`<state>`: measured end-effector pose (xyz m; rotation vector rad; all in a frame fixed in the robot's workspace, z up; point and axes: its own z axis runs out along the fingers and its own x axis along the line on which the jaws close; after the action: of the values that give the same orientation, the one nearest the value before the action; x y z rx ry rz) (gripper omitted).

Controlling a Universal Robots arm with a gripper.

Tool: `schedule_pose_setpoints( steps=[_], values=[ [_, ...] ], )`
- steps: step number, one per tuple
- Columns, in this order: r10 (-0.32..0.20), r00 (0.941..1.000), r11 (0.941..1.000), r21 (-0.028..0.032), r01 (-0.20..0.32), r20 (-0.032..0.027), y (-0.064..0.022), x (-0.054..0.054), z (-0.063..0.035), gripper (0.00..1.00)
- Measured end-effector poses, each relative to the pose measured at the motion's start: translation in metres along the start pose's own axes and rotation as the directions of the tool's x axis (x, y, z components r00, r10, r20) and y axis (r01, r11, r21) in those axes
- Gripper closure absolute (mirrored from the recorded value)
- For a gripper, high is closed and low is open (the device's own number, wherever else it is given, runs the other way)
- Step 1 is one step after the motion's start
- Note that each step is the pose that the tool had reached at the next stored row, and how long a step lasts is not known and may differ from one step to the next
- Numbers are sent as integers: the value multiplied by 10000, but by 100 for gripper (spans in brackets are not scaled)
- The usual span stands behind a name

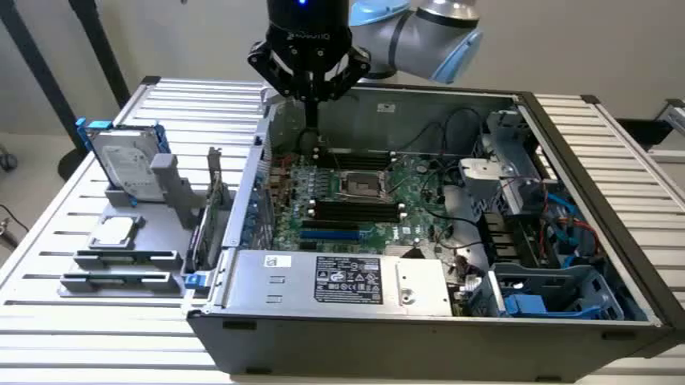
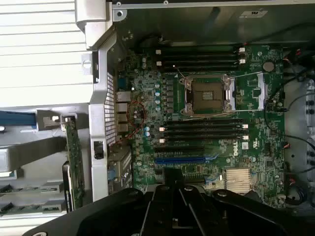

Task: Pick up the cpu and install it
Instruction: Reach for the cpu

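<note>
The cpu (image 1: 115,231), a small flat silvery square chip, lies on a grey holder (image 1: 123,261) on the table, at the exterior view's left of the open computer case. My gripper (image 1: 311,120) hangs shut and holds nothing, above the back left part of the motherboard (image 1: 354,200), well apart from the cpu. The empty processor socket (image 1: 362,186) sits in the middle of the board with its metal frame raised. In the wrist view the socket (image 2: 206,94) lies ahead of my closed gripper (image 2: 173,177), between rows of black memory slots.
A silver hard drive (image 1: 123,164) in a blue bracket stands upright behind the cpu. A green circuit card stands in the holder beside the case wall. The case (image 1: 428,337) holds a power supply (image 1: 342,281), cables and blue drive bays (image 1: 546,301).
</note>
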<state>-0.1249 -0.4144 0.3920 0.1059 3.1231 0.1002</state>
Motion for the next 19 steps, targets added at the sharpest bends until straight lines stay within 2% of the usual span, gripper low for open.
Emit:
schedule_pose_setpoints(
  steps=[13, 16, 19],
  values=[
    [-1, 10000, 10000, 0, 1, 0, 0, 0, 0, 89],
    [-2, 10000, 10000, -3, 2, 34, -6, 109, -2, 89],
    [-2, 10000, 10000, -3, 2, 36, -15, 247, -4, 89]
  ],
)
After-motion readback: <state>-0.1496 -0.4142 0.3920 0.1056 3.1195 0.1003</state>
